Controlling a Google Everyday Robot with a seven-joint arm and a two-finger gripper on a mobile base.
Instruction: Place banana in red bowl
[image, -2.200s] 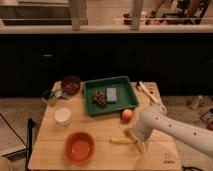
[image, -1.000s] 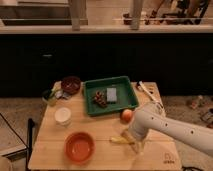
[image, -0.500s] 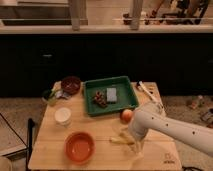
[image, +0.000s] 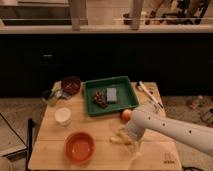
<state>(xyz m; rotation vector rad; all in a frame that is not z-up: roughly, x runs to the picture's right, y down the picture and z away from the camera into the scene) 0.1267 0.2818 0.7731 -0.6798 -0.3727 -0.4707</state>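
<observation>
The banana (image: 118, 140) is a slim pale-yellow fruit lying on the wooden table right of the red bowl. The red bowl (image: 79, 147) is a wide orange-red bowl with a glossy inside, at the front left of the table, with nothing in it. My gripper (image: 131, 145) hangs from the white arm (image: 170, 131) that reaches in from the right, and is down at the banana's right end. The arm hides part of the banana.
A green tray (image: 126, 100) with a grey block and dark items stands at the back middle. A round orange-red fruit (image: 126, 115) lies beside my arm. A dark maroon bowl (image: 71, 84), a white cup (image: 63, 116) and utensils (image: 150, 93) stand around.
The arm has shifted slightly left toward the banana. The banana and bowl have stayed in place.
</observation>
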